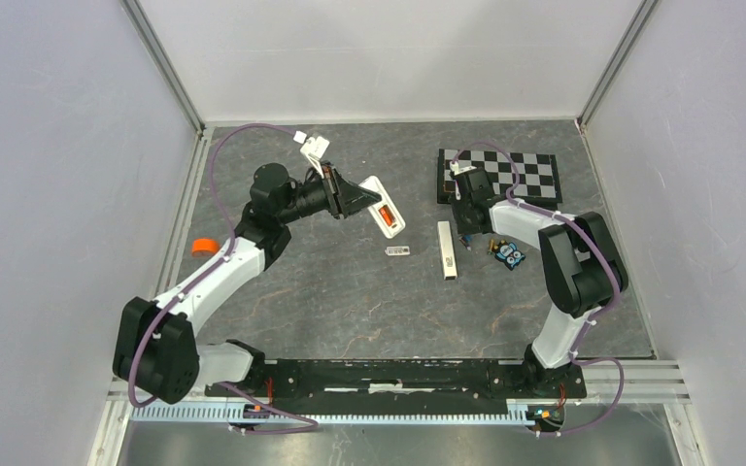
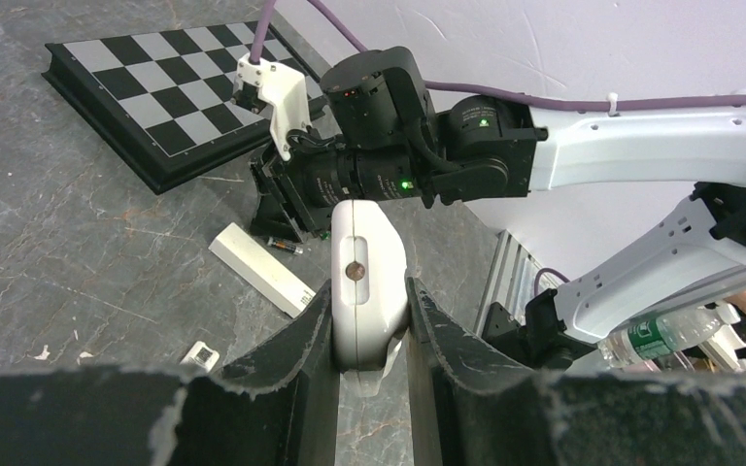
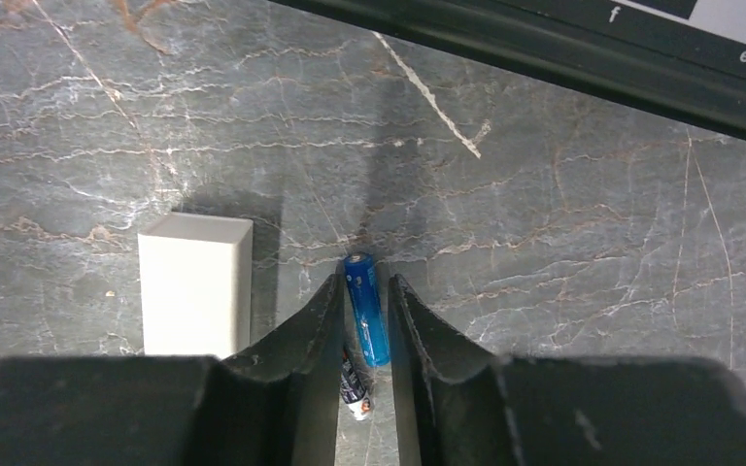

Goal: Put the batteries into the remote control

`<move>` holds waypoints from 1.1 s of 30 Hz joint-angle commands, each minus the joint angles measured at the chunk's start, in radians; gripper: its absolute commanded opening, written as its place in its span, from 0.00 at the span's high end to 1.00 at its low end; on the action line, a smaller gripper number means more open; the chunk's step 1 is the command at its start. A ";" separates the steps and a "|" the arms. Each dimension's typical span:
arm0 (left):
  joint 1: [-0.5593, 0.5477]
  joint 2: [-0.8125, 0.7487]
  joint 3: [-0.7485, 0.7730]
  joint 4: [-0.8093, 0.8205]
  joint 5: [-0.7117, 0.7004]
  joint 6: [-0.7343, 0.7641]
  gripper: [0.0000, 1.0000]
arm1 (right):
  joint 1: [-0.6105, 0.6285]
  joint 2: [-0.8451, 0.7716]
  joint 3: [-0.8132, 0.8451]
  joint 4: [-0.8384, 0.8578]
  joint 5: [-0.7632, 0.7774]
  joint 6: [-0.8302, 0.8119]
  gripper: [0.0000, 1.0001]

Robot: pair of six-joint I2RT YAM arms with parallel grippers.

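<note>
Though slim, glossy blue battery [image 3: 367,325] between right hand's open fingers

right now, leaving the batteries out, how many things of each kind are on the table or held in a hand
remote: 1
long white bar: 1
small white piece: 1
checkerboard: 1
orange roll: 1
owl-shaped thing: 1
total: 6
</note>
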 commanded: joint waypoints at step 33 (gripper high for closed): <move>0.025 0.158 0.084 -0.001 0.091 -0.284 0.98 | -0.026 -0.542 -0.145 0.375 -0.645 0.150 1.00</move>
